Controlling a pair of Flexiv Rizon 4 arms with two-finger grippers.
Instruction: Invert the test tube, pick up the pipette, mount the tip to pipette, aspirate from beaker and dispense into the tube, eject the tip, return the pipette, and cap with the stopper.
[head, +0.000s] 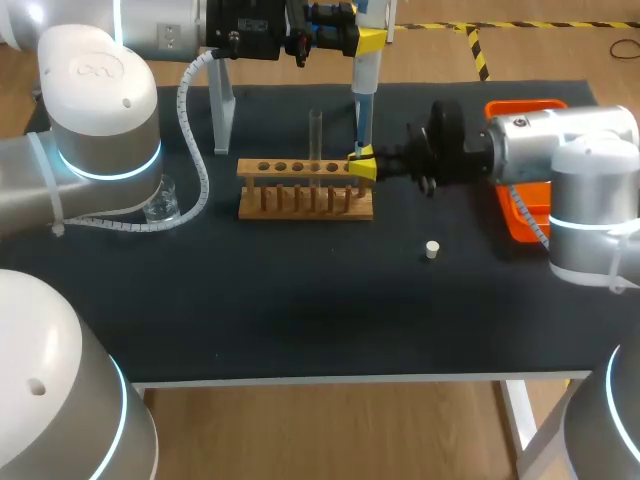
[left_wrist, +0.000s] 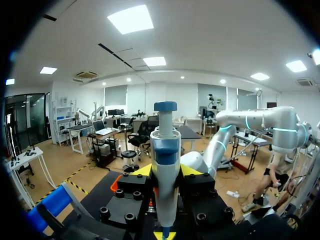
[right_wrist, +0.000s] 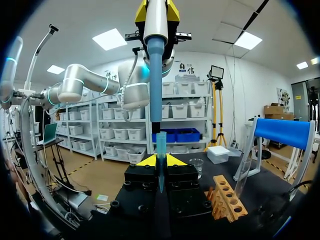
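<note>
My left gripper (head: 350, 38) is shut on the blue and white pipette (head: 362, 95), which hangs upright over the right end of the wooden rack (head: 305, 190). In the left wrist view the pipette (left_wrist: 165, 160) stands between my left gripper's (left_wrist: 165, 172) yellow tips. Just under it, my right gripper (head: 362, 165) is shut on a teal pipette tip (right_wrist: 161, 150), held upright. The pipette's nose (right_wrist: 156, 90) meets the top of that tip. A clear test tube (head: 315, 140) stands in the rack. The beaker (head: 160, 203) is at the left and the white stopper (head: 432, 249) lies on the mat.
An orange tray (head: 524, 225) sits at the right edge behind my right arm. The pipette stand's grey post (head: 222, 100) rises at the back left. In the right wrist view the rack (right_wrist: 227, 200), test tube (right_wrist: 243, 170) and beaker (right_wrist: 196, 167) lie beside my right gripper (right_wrist: 160, 165).
</note>
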